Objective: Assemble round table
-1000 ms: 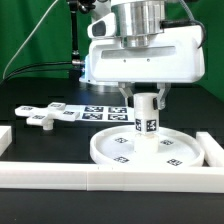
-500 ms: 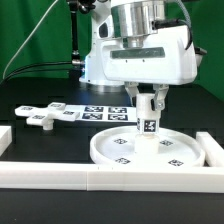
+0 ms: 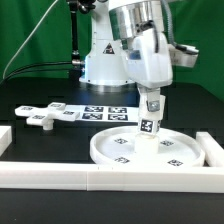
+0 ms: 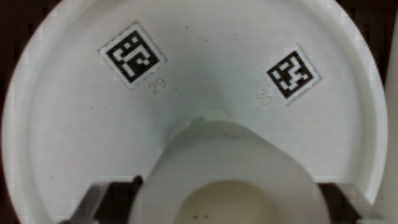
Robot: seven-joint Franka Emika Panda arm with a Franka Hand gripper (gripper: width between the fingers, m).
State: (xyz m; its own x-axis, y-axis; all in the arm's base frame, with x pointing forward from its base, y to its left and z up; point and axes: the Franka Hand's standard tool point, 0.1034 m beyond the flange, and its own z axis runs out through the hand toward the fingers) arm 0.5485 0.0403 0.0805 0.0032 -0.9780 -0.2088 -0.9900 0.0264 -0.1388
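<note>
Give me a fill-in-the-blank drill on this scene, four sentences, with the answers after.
1. The leg stands upright on the ___.
2. The gripper is ___ on the leg.
3. The foot lies to the exterior view's ___ of the disc.
4. In the wrist view, ___ tags show on the disc.
Missing words: disc; shut; left; two.
</note>
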